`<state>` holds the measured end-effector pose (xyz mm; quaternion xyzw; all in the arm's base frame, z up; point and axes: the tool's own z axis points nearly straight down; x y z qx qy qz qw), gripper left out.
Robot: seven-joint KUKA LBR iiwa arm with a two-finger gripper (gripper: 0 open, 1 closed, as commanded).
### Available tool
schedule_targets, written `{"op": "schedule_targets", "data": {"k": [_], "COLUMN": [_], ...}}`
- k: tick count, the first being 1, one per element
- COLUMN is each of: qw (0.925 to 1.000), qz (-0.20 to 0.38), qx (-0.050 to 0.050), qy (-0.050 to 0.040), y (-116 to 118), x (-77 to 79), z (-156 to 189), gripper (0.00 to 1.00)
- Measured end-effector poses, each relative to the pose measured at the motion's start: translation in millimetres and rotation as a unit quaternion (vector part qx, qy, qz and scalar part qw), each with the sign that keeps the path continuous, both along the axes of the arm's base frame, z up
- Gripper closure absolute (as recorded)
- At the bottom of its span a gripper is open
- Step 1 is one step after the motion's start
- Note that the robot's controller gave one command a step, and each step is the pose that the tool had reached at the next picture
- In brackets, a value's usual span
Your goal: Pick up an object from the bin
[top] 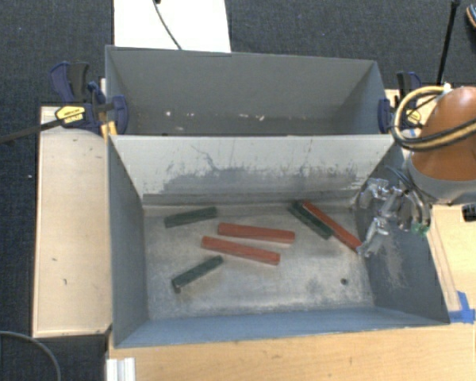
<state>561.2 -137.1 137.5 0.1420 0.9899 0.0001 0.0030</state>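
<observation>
My gripper [373,232] hangs at the right side of the bin, over the sloping right wall, with its metal fingers pointing down. Just left of its tips lie a red bar [333,225] and a dark green bar [312,220], side by side and slanting down to the right; the red bar's lower end reaches almost to the fingertips. Nothing shows between the fingers.
Two more red bars [255,232] [239,250] lie in the middle of the bin floor. A dark green bar [190,217] lies at the back left and another [197,272] at the front left. The orange-covered arm stands over the right rim.
</observation>
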Motion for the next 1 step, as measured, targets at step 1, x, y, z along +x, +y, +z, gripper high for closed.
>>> {"op": "schedule_targets", "data": {"k": [1], "qw": [1.0000], "qz": [0.002], "qx": [0.000], "qy": [0.0005], "y": [12.9], "x": [9.9], "z": [-1.5], "gripper": [0.00]}}
